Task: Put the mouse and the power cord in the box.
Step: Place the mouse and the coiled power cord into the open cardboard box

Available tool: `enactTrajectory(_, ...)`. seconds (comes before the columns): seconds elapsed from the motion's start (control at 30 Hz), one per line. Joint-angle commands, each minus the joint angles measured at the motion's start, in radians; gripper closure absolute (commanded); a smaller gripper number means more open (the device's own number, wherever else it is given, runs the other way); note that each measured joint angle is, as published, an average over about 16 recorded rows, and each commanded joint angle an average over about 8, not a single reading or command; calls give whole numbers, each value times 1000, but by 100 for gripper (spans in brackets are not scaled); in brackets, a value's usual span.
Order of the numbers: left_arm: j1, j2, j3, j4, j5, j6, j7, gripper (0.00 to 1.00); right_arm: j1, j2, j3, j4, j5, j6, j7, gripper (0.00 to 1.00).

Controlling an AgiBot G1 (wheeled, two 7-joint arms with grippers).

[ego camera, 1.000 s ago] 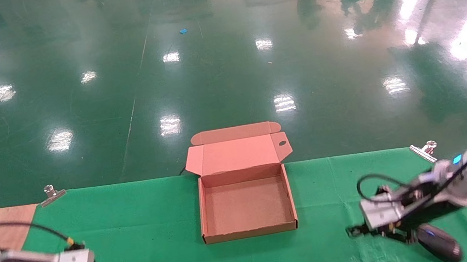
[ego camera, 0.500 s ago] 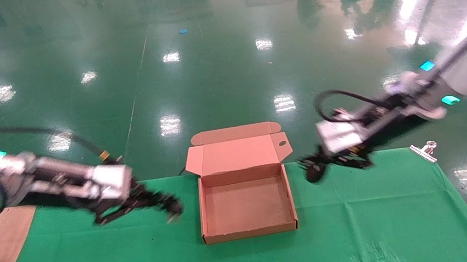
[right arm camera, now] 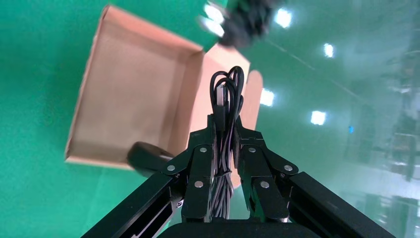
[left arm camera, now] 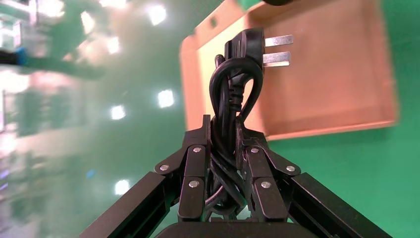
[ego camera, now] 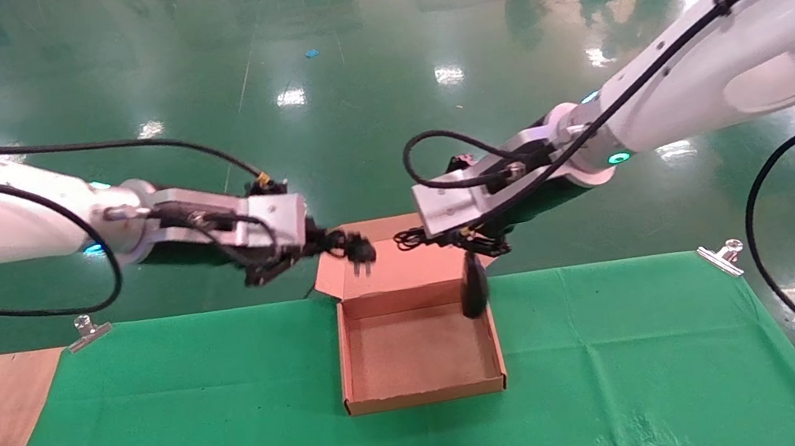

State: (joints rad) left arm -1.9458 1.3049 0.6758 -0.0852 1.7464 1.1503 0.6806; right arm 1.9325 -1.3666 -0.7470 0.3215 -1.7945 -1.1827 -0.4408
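mouse, head view: the mouse (ego camera: 473,287) is seen hanging by its thin cable (ego camera: 412,237) below the right gripper (ego camera: 479,242), over the right wall of the box (ego camera: 424,392); long axis near vertical, one end pointing down.
power cord, head view: the power cord (ego camera: 352,248) is held by the left gripper (ego camera: 306,250) above the rear left corner, in front of the raised lid (ego camera: 404,263); prongs are pointed down.
risk, head view: the mouse could be dropped onto or outside the right wall, since it dangles just at the edge and can swing.
power cord, left wrist view: the left gripper (left arm camera: 228,148) is clamped on the cord bundle (left arm camera: 230,106); the bundle's long axis runs straight out from the jaws, and the plug (left arm camera: 247,47) is over the box (left arm camera: 317,74).
risk, left wrist view: the bundle may be released partly over the side wall.
mouse, right wrist view: the right gripper (right arm camera: 225,148) is closed on the coiled thin cable (right arm camera: 227,96); the mouse (right arm camera: 148,158) is seen beside the box (right arm camera: 133,99) edge.
risk, right wrist view: the cable coil could snag in the jaws at release.
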Motion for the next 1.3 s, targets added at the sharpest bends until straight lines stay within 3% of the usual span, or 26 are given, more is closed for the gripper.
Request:
enactTrajectory(0.03,6,17,-1,8,0,-58,8,100,-14,-1,-16,30,15,22,23,100)
enactTrajectory(0.3,111,46,-49,-12,-79,-137,61,100,-10,8,-66,30,65,84,44,100)
enactTrajectory(0.47,226,59,-96,-71,-171,-231,95,100,15,23,-78,-18,92,42,21,100)
enactTrajectory(0.6,338,68,-91,-165,-227,-375,116,100,39,41,-75,-72,111,-6,-20,100)
enactTrajectory(0.83,476,75,60,-321,-259,-610,44,100,67,83,-67,-152,127,-54,-96,100)
enactTrajectory(1.3,523,71,418,-450,-316,-769,-227,100,32,126,-57,-255,144,-54,-185,100)
